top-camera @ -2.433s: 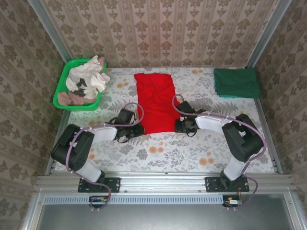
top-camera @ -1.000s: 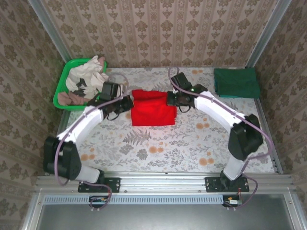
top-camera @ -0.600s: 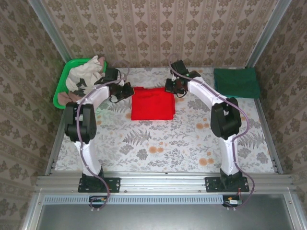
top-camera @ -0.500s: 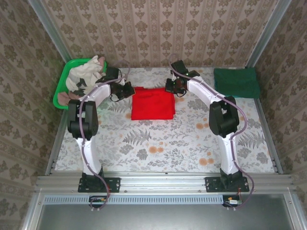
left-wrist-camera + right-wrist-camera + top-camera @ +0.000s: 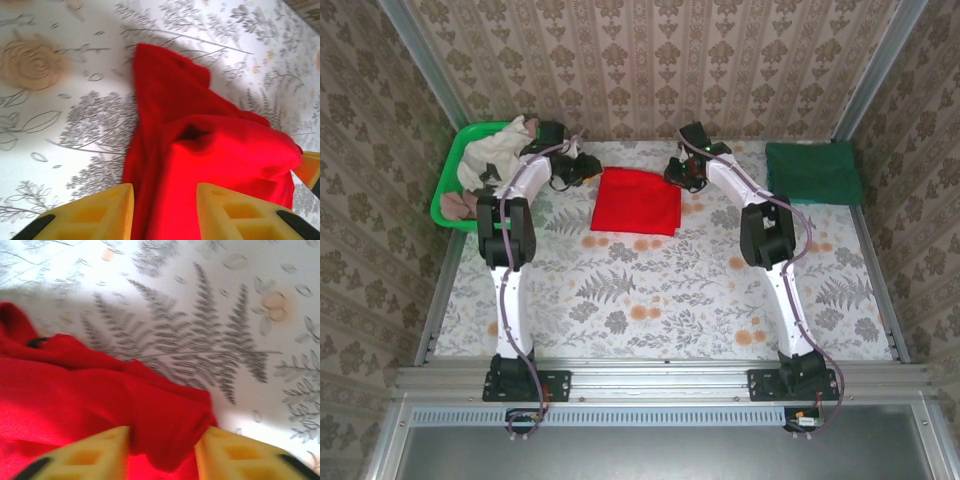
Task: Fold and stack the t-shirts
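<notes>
The red shirt [image 5: 638, 200] has been doubled over and lies well apart from the green shirt [image 5: 812, 172]. Left gripper [image 5: 162, 197] and right gripper [image 5: 161, 440] stand parted, cloth slack between the jaws. Lift them straight up, sparing the fold.

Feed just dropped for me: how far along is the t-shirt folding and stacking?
Done: green t-shirt folded far right; red t-shirt folded square. In hand: left tool and right tool open at red's far corners. Left: stack red onto green.

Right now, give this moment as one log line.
red shirt folded | green shirt far right | left gripper open | right gripper open
</notes>
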Action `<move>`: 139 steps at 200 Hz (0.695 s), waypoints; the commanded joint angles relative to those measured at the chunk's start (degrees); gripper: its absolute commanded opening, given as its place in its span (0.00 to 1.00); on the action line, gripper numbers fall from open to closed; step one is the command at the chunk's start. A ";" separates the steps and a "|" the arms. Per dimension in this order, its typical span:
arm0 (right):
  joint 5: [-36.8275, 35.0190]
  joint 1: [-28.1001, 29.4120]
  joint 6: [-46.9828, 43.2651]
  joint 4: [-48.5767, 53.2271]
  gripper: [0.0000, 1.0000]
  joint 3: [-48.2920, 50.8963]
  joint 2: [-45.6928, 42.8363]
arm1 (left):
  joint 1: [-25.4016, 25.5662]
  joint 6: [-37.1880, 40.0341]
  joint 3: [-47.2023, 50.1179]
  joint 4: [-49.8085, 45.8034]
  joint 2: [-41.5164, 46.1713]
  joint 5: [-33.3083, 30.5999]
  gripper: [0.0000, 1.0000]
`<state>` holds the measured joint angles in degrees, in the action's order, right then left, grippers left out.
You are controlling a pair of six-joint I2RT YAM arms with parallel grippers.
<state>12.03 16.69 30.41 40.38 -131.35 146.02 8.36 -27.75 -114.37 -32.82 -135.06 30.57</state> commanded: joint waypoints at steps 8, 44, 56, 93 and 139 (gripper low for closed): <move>-7.77 -0.38 -1.80 1.73 0.63 2.32 -6.08 | 0.08 3.23 5.36 0.74 5.69 -0.73 0.41; -14.74 2.36 -4.18 -13.59 0.65 19.71 -17.57 | 2.47 7.84 16.43 5.49 11.06 -4.80 0.51; -14.08 3.88 -4.76 -17.35 0.65 22.09 -17.76 | 2.97 8.26 15.90 4.91 9.12 -3.70 0.50; -9.49 7.15 -6.46 -16.59 0.64 17.51 -10.83 | 3.15 6.21 18.32 6.55 6.93 -2.36 0.46; -10.29 6.81 -5.81 0.14 0.63 -5.88 5.56 | 3.15 6.21 23.90 6.09 8.81 -3.47 0.44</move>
<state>1.89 25.17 24.36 29.82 -128.64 144.88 11.81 -22.28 -94.08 -26.50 -126.82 27.62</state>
